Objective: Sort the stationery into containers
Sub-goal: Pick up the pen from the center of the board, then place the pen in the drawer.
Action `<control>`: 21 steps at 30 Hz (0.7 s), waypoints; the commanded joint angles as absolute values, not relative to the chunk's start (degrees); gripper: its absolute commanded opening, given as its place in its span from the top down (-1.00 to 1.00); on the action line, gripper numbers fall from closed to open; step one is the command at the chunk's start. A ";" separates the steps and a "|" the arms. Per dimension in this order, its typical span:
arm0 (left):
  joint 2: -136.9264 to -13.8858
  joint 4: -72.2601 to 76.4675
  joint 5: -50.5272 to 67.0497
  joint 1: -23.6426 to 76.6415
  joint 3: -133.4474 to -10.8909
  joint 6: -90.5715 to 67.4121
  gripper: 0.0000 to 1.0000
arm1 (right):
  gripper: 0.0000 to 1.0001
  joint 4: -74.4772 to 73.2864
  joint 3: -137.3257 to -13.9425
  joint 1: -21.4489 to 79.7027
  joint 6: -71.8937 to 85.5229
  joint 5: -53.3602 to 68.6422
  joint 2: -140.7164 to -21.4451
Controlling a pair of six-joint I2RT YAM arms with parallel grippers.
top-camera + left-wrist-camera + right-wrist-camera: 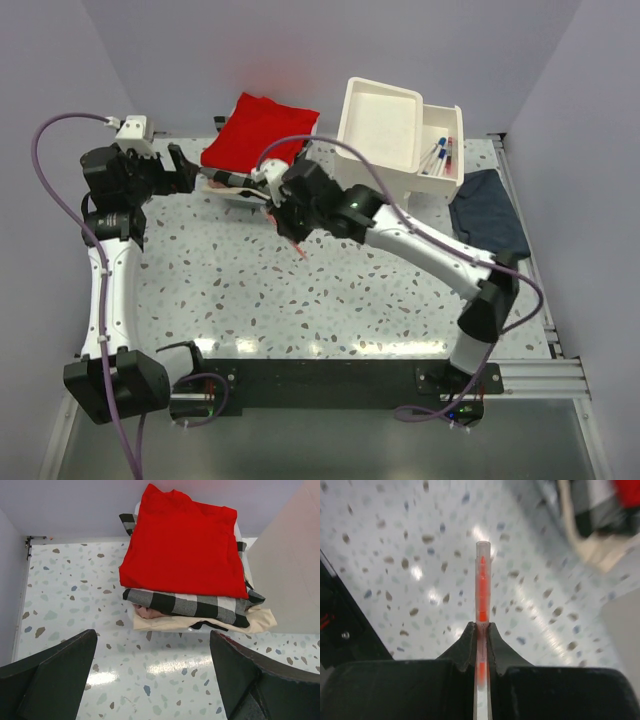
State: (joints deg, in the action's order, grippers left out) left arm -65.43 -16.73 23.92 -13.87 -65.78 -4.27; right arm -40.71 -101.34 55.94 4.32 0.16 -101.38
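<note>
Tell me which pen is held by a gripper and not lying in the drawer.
The orange-red pen, clamped in the right gripper. The white pens with coloured caps lie in the open drawer.

White arms (108, 290) with black joints trail purple cables (36, 155)

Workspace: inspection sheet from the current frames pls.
Surface: speckled table, glare patches, no spills seen.
Job's things: red pen clamped in right tool; more pens in the open drawer of the white drawer unit.
Clutter: stack of folded cloths, red on top; dark cloth right of the unit.
Tools: left tool open, empty, facing the cloths; right tool shut on the pen, above the table.
Cables: purple cables loop along both arms, none seen snagged.
Surroundings: plain pale walls; nothing else seen.
</note>
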 commanded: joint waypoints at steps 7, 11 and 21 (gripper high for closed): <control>-69.61 -10.38 25.32 -14.33 -67.77 -6.94 -1.00 | 1.00 -29.53 -123.29 33.62 -0.99 -20.19 -98.51; -69.79 -10.28 24.61 -14.33 -67.59 -6.77 -1.00 | 1.00 -29.00 -129.71 25.94 3.25 -28.56 -102.91; -69.96 -11.95 24.00 -14.68 -68.91 -5.19 -1.00 | 1.00 -33.57 -124.72 15.30 9.31 -27.95 -106.96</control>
State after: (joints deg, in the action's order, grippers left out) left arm -70.13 -14.09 24.58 -13.87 -66.32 -5.39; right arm -33.19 -125.91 18.37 5.30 -26.04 -108.27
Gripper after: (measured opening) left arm 0.997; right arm 0.041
